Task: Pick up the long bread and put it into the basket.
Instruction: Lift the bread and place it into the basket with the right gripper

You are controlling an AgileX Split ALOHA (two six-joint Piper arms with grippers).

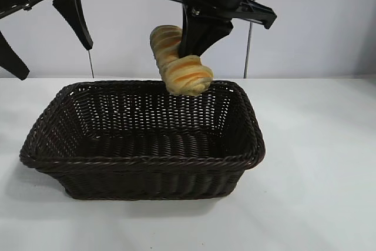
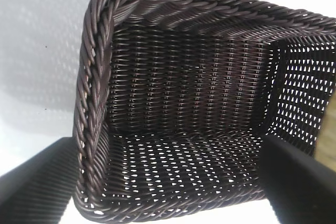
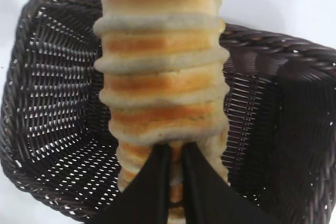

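Basket (image 2: 184, 129) interior fills view, open left gripper (image 2: 173, 192) fingers flanking it

The exterior camera faces the arms level, just above the desk (image 1: 317, 204). Both wrist cameras look steeply down, close — all three share the wicker basket (image 1: 141, 168) (image 2: 184, 103) (image 3: 47, 103).

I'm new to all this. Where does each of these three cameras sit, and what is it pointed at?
Exterior view: off the rig, facing both arms across the table; shows the basket, the open left tool beside it, and the right tool gripping the long bread over the far rim.
Left wrist view: on the left arm, looking down into the basket; its dark fingers frame the bottom corners.
Right wrist view: on the right arm, looking along its fingers at the long bread.
All three share the basket.
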